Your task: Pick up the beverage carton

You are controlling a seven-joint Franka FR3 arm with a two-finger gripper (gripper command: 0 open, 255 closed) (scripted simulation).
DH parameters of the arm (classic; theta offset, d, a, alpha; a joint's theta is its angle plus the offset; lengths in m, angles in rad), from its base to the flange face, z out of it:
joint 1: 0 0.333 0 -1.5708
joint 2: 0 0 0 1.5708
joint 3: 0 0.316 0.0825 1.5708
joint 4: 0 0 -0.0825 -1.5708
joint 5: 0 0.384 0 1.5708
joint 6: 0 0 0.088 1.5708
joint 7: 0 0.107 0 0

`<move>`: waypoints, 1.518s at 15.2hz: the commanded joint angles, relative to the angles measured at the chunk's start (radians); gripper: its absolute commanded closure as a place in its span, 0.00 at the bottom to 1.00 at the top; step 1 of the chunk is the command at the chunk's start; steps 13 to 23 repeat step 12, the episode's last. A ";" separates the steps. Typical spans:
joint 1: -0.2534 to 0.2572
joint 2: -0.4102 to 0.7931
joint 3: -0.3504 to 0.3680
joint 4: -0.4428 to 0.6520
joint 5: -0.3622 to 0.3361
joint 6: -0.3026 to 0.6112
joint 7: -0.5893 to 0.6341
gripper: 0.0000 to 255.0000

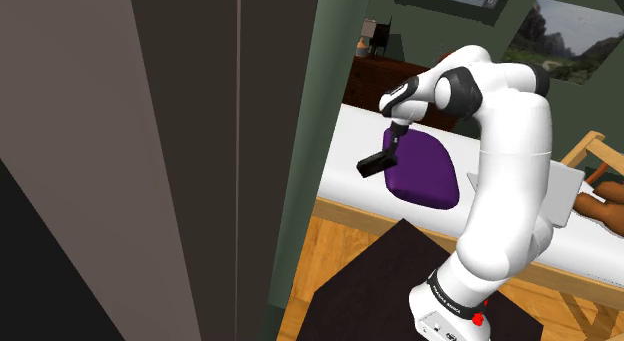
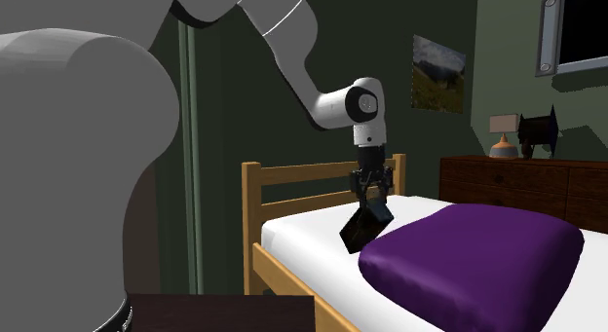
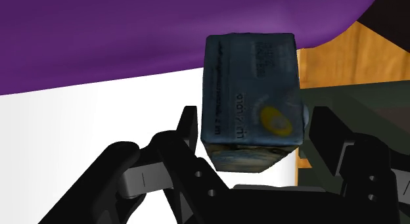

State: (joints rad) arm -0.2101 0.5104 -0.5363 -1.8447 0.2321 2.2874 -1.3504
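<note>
The beverage carton (image 3: 253,101) was a dark blue box with pale lettering and a yellow spot on one face. It sat clamped between the two black fingers (image 3: 189,124) of your hand (image 2: 372,199), which pressed on its opposite sides near one end. The rest of the box stuck out past the fingertips.

In the second exterior view you had it hanging tilted below the hand, its lower end slanting toward that view's left. It was over the bed (image 2: 302,233), just beside the near edge of the purple pillow (image 2: 477,247). Whether its lowest corner touched the white bedding, you could not tell from these views.

In the shoulder view the carton showed against the pillow's left edge, with the white arm (image 1: 510,139) bending over from the dark stand (image 1: 370,279) at the lower right.

The bed had a light wooden frame (image 2: 292,174), with its headboard behind the hand. Past the pillow, against the dark green wall, stood a brown dresser (image 2: 516,179) carrying a small lamp (image 2: 503,130). A landscape picture (image 2: 437,74) hung on the wall above.
</note>
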 commanded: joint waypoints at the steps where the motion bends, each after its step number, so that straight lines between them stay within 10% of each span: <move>1: 0.003 -0.014 -0.006 0.008 -0.009 -0.020 0.003 1.00; 23: 0.023 -0.082 -0.034 0.042 -0.052 -0.114 0.025 1.00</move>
